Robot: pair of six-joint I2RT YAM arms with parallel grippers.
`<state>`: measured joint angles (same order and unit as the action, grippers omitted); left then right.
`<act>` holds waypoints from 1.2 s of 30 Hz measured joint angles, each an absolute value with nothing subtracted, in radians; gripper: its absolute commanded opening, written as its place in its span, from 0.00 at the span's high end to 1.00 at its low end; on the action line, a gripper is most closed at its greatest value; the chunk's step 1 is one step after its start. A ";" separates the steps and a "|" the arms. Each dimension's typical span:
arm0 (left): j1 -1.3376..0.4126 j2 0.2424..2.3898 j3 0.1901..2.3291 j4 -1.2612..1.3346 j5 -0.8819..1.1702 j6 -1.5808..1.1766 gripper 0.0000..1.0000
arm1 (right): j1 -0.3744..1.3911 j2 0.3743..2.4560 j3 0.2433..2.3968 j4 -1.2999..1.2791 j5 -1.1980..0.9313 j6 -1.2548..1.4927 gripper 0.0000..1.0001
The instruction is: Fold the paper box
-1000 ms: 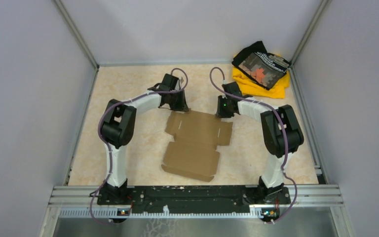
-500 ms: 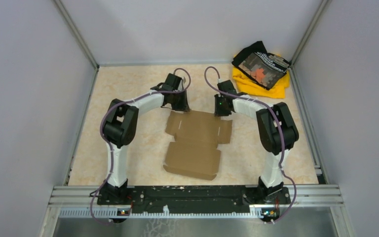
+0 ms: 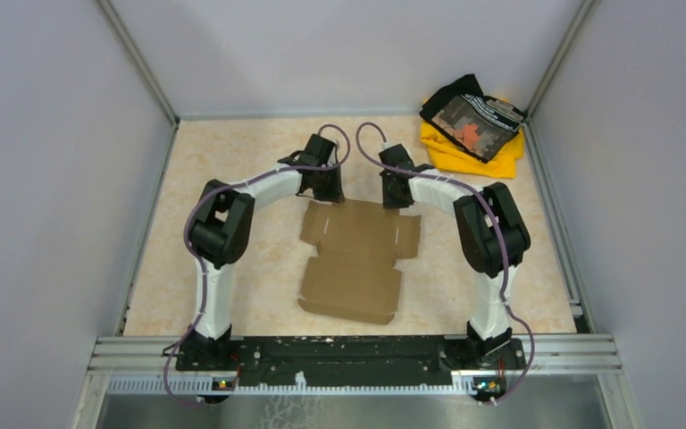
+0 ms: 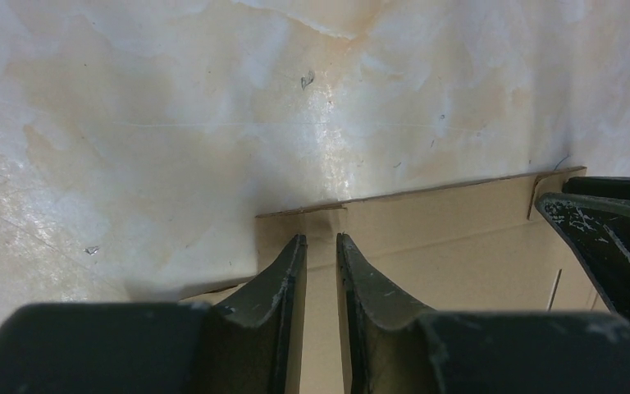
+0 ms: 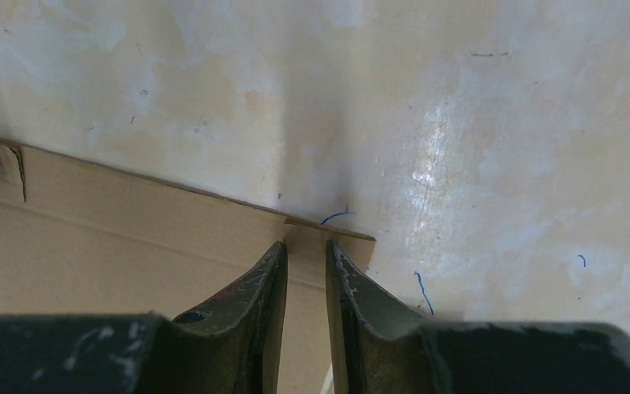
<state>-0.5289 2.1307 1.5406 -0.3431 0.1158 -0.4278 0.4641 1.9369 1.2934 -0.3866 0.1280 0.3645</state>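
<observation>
As I look: paper box (image 3: 357, 259) unfolded.
L claw (image 4: 320, 240): narrow slit apart, at its 11 o'clock corner.
R claw (image 5: 305, 246): same, 1 o'clock corner.

Bare desk (image 3: 223, 143) lies open left of the flat paper box (image 3: 357, 259) and along its far side. The cloth pile (image 3: 473, 134) blocks the far right corner. The left hand (image 3: 330, 195) and right hand (image 3: 397, 201) crowd the box's far edge, with only a narrow gap between them. Enclosure walls (image 3: 54, 179) hem in both flanks.
</observation>
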 measured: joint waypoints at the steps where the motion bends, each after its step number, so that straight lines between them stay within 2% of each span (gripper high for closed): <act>1: -0.532 2.131 1.541 -0.343 0.109 -0.428 0.74 | 0.466 1.940 1.299 -0.390 0.134 0.363 0.76; 15: -0.544 2.128 1.526 -0.315 0.067 -0.434 0.73 | 0.472 1.969 1.330 -0.382 0.185 0.358 0.76; 20: -0.544 2.128 1.528 -0.313 0.067 -0.430 0.69 | 0.472 1.970 1.334 -0.385 0.186 0.358 0.75; 22: -0.544 2.128 1.540 -0.324 0.065 -0.426 0.66 | 0.472 1.971 1.341 -0.392 0.183 0.357 0.74; 23: -0.543 2.128 1.548 -0.332 0.061 -0.421 0.64 | 0.472 1.972 1.345 -0.393 0.177 0.355 0.68; 25: -0.541 2.128 1.571 -0.365 0.049 -0.408 0.58 | 0.468 1.972 1.351 -0.397 0.151 0.351 0.58; 30: -0.526 2.092 1.649 -0.444 0.000 -0.375 0.42 | 0.455 1.951 1.391 -0.445 0.067 0.331 0.44; 31: -0.521 2.070 1.657 -0.458 -0.005 -0.370 0.15 | 0.453 1.942 1.401 -0.456 0.057 0.329 0.41; 32: -0.516 2.031 1.662 -0.467 -0.009 -0.366 0.03 | 0.450 1.927 1.419 -0.472 0.044 0.322 0.33; 34: -0.509 1.953 1.671 -0.479 -0.010 -0.358 0.01 | 0.443 1.877 1.454 -0.493 0.013 0.304 0.19; 36: -0.501 1.860 1.684 -0.481 -0.005 -0.358 0.01 | 0.442 1.817 1.470 -0.501 -0.011 0.291 0.15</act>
<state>-0.5007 1.8599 1.6840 -0.4812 -0.0048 -0.3576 0.4419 1.8168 1.4696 -0.5014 -0.0113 0.2913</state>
